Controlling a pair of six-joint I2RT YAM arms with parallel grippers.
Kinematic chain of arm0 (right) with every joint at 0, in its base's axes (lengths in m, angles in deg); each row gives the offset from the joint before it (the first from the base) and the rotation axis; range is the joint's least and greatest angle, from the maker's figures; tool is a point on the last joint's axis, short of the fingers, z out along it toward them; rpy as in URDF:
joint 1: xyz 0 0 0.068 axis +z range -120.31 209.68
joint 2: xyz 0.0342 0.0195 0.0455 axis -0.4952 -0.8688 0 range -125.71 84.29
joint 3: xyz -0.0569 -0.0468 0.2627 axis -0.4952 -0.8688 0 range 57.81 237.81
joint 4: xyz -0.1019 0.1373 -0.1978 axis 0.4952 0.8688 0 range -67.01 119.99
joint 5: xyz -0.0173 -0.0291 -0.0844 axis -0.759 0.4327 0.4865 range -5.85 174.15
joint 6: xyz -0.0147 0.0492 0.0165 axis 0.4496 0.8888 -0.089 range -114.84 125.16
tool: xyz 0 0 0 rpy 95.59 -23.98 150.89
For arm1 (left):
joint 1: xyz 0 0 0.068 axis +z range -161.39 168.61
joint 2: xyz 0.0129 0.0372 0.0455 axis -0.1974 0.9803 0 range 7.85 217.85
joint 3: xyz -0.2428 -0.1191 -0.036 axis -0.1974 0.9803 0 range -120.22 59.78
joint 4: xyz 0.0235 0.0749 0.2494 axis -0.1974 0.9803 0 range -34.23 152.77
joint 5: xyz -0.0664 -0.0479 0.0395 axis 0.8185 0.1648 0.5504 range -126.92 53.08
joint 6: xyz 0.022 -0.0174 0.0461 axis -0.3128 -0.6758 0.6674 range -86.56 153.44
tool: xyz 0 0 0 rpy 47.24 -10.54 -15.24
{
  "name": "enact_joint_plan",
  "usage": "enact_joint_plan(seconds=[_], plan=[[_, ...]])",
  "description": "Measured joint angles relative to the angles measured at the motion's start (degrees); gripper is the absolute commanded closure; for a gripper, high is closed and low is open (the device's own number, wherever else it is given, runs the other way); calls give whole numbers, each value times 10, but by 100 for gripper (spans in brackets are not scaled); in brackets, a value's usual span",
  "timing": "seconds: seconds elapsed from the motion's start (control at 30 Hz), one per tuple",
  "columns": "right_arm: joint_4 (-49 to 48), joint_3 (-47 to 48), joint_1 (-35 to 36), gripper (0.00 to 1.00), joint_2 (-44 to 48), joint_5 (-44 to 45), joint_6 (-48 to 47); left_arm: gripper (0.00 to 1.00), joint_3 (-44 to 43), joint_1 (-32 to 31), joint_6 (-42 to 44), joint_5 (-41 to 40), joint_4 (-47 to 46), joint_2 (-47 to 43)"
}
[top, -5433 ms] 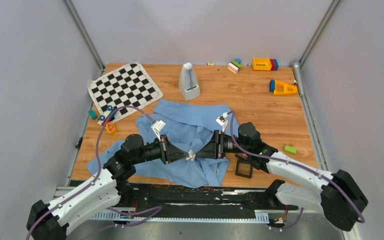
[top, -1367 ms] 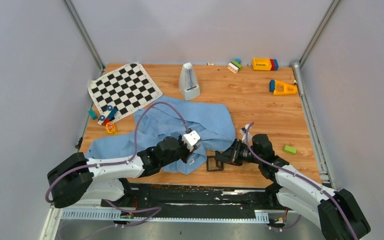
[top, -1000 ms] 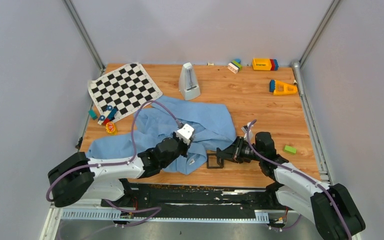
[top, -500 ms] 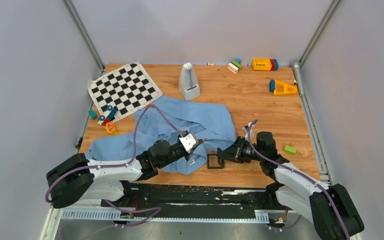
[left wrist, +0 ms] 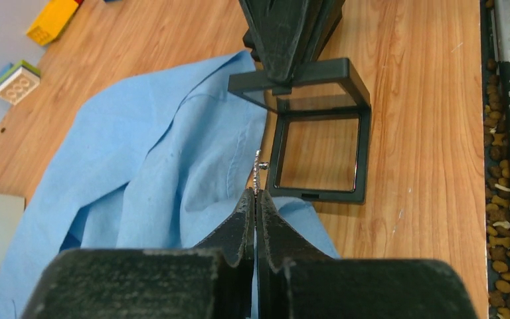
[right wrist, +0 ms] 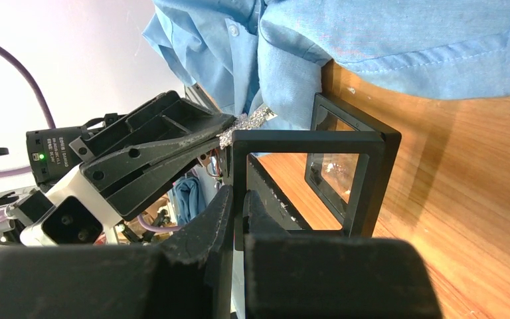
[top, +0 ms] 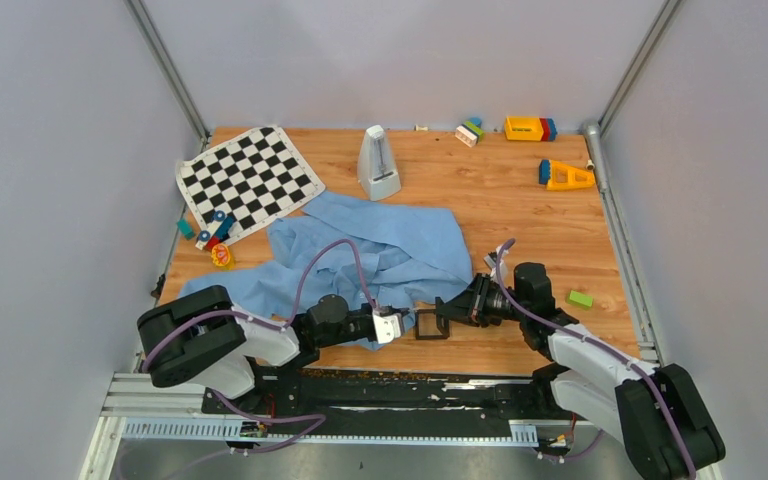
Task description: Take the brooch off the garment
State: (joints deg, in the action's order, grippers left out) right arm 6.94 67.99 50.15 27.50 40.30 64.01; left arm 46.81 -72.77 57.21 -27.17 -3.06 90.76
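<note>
Silver brooch (left wrist: 259, 173) is clamped in the closed left pincer (left wrist: 255, 199), beside the blue garment (left wrist: 146, 153). The right pincer (right wrist: 238, 198) is closed on the raised lid (right wrist: 305, 141) of the black display case (left wrist: 364, 156).

The right gripper (right wrist: 238, 199), black fingers pressed together, pinches the raised lid of a black square plastic display case (right wrist: 305, 141) whose base lies flat on the wooden table (right wrist: 451, 199). From nine o'clock the left gripper (right wrist: 223, 131) clamps a small silver glittering brooch (right wrist: 247, 121) — at the lid's ten o'clock corner. A light blue cotton shirt (right wrist: 385, 40) fills twelve o'clock.
</note>
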Motion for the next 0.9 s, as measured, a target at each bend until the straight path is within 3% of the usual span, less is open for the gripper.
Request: enact_joint_plan(seconds=[0.9], plan=[[-25, -19, 0, 100, -4, -30, 16, 100, -68, -25, 41, 48, -1, 78]])
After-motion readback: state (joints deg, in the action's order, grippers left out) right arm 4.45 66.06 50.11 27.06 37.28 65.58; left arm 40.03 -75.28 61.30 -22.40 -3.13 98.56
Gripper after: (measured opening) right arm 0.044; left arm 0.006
